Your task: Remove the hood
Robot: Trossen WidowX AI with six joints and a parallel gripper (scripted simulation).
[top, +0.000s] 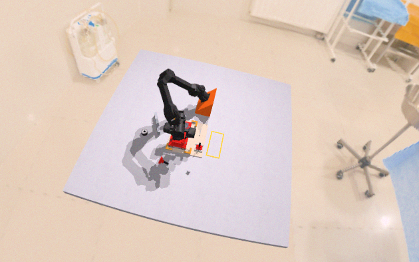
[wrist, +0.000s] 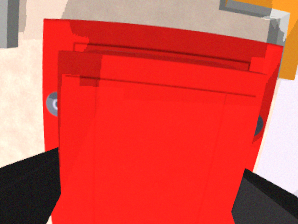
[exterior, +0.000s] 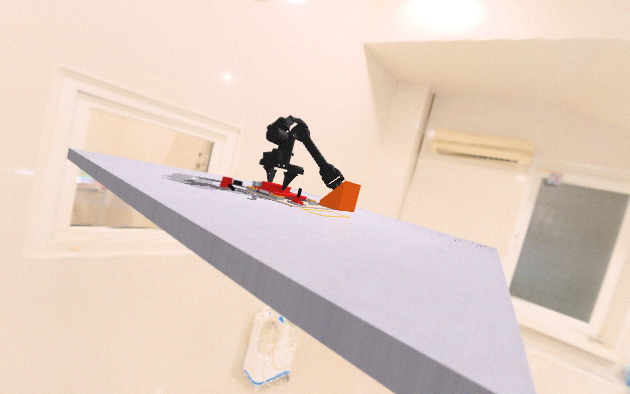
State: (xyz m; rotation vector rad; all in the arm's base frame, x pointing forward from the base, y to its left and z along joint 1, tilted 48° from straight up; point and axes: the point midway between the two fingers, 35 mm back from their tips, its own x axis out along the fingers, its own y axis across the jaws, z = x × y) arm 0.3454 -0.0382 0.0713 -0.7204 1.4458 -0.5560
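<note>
The black gripper (top: 179, 132) (exterior: 278, 185) (wrist: 152, 160) points down over the red toy car (top: 177, 143) (wrist: 51, 75). It is shut on the red hood (wrist: 150, 125), with one finger at each side edge. In the wrist view the hood looks slightly raised over the car body and partly covers both round side fittings. Its near end is cut off there, and how far it stands off the car cannot be told. The marked area is a yellow outline (top: 209, 143) (exterior: 332, 216) on the table beside the board.
The orange wedge (top: 203, 106) (exterior: 345, 196) carries the arm. A small red part with a black pin (top: 199, 147) stands on the board. A red part (top: 161, 159) (exterior: 226, 182), a wheel (top: 144, 132) and a small grey part (top: 187, 172) lie on the table.
</note>
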